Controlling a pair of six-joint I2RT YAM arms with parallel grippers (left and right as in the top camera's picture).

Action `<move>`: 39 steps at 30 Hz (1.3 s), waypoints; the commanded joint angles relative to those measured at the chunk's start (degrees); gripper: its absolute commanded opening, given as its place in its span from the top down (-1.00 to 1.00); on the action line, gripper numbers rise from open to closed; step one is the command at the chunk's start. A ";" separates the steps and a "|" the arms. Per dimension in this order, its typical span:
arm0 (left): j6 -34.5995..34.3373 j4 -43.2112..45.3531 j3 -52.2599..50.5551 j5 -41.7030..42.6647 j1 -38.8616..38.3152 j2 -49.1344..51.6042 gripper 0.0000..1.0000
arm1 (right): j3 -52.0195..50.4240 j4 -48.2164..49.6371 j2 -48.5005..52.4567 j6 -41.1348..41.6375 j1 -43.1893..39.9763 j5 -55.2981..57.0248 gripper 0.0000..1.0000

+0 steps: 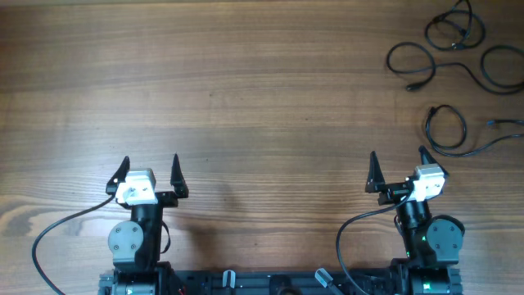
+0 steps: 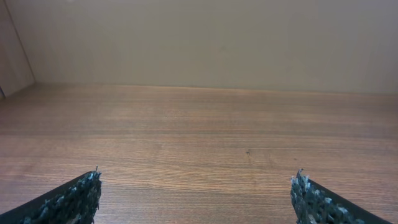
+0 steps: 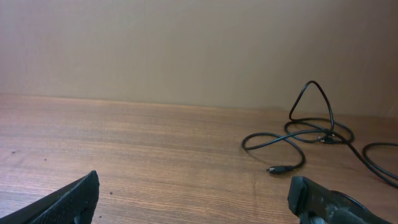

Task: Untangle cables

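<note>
Several thin black cables lie at the table's far right in the overhead view: a loop with a plug end (image 1: 412, 59), a tangled small bundle (image 1: 455, 29) above it, another loop (image 1: 499, 67) at the edge, and a lower loop (image 1: 446, 129) trailing right. In the right wrist view a cable (image 3: 292, 142) loops with its plug end on the wood, ahead and right of my fingers. My left gripper (image 1: 148, 174) is open and empty near the front left. My right gripper (image 1: 399, 168) is open and empty, just below the lower loop.
The wooden table (image 1: 246, 98) spans the view. A plain beige wall (image 2: 205, 43) rises behind the far edge. Thicker black arm wires (image 1: 49, 233) curve beside each arm base at the front.
</note>
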 commanded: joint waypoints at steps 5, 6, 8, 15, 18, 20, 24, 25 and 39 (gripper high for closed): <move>1.53 -0.17 -0.33 -0.11 0.20 -0.59 -0.99 | 0.00 0.17 -0.57 -0.17 0.31 0.98 -0.99; 2.21 -0.17 -0.33 -0.07 0.20 -0.59 -1.00 | 0.00 0.17 -0.57 -0.20 0.31 1.01 -0.99; 2.80 -0.17 -0.33 0.09 0.22 -0.59 -1.00 | 0.00 0.20 -0.57 -0.20 0.31 0.98 -0.99; 1.73 -0.13 -0.33 -0.74 0.22 -0.59 -1.00 | 0.00 0.17 -0.57 -0.20 0.31 0.98 -0.99; -0.46 -0.07 -0.33 -1.42 0.22 -0.59 -1.00 | 0.00 0.17 -0.57 -0.20 0.31 1.01 -1.00; -0.44 -0.07 -0.33 -1.46 0.22 -0.59 -1.00 | 0.00 0.17 -0.57 -0.20 0.31 1.01 -1.00; -0.42 -0.07 -0.33 -0.09 0.20 -0.59 -1.00 | 0.00 0.17 -0.57 -0.20 0.31 0.98 -0.99; -0.44 -0.02 -0.33 -0.11 0.22 -0.59 -1.00 | 0.00 0.17 -0.57 -0.20 0.31 1.01 -0.99; -0.42 0.04 -0.33 0.28 0.20 -0.59 -1.00 | 0.00 0.20 -0.57 -0.17 0.31 1.01 -0.99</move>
